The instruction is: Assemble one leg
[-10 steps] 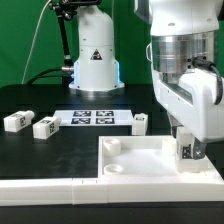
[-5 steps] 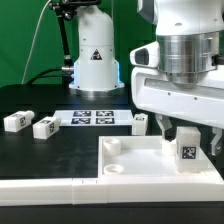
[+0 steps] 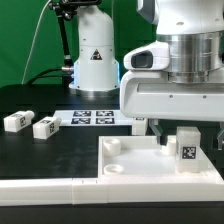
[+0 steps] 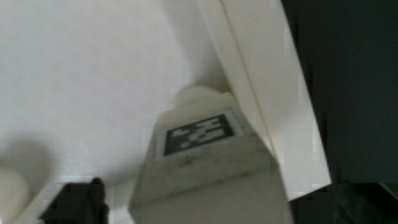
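A white leg (image 3: 186, 148) with a marker tag stands upright at the corner of the large white panel (image 3: 135, 162) on the exterior view's right. My gripper (image 3: 190, 131) hangs just above and around it, jaws wide open, one finger on each side, neither touching it. In the wrist view the leg (image 4: 205, 150) stands between the dark fingertips (image 4: 80, 203) of the gripper (image 4: 222, 206), on the panel (image 4: 89, 80). Three more legs lie on the table: two (image 3: 15, 121) (image 3: 46, 127) on the exterior view's left and one (image 3: 140, 122) behind the panel.
The marker board (image 3: 95, 117) lies flat at the back middle. The arm's white base (image 3: 95, 60) stands behind it. A round socket (image 3: 112, 147) shows at the panel's other back corner. A white rail (image 3: 50, 187) runs along the front.
The gripper has turned about its axis. The leg stays standing on the panel's corner.
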Robot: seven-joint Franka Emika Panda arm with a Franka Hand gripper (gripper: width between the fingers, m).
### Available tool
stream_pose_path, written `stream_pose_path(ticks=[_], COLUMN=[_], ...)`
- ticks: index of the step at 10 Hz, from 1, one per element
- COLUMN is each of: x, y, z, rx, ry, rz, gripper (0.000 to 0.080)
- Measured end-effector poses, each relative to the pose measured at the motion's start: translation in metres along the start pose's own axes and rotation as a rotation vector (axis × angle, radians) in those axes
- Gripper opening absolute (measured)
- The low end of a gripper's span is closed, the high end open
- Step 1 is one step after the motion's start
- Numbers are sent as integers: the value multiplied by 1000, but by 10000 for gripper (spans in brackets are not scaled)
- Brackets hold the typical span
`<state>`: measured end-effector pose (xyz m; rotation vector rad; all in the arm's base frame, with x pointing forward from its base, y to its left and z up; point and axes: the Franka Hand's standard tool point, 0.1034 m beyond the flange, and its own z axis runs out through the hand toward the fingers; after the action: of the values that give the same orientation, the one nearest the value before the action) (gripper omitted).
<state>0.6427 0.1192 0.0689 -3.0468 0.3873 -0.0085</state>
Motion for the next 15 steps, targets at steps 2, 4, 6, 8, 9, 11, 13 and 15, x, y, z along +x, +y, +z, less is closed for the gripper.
stream_pose_path(ticks=[2, 4, 6, 8, 9, 11, 13, 15], x=[1, 1, 1, 1, 2, 1, 2, 3], y=[2, 2, 2, 3, 5, 11, 18, 22], z=[0, 0, 0, 0, 0, 0, 0, -1], rx=[-8, -8, -8, -7, -6, 2, -11, -19], ry=[2, 2, 2, 2, 2, 1, 5, 6], rz=[-132, -132, -132, -99, -76, 174, 333, 401], gripper=[649, 384, 290, 290, 290, 290, 294, 297])
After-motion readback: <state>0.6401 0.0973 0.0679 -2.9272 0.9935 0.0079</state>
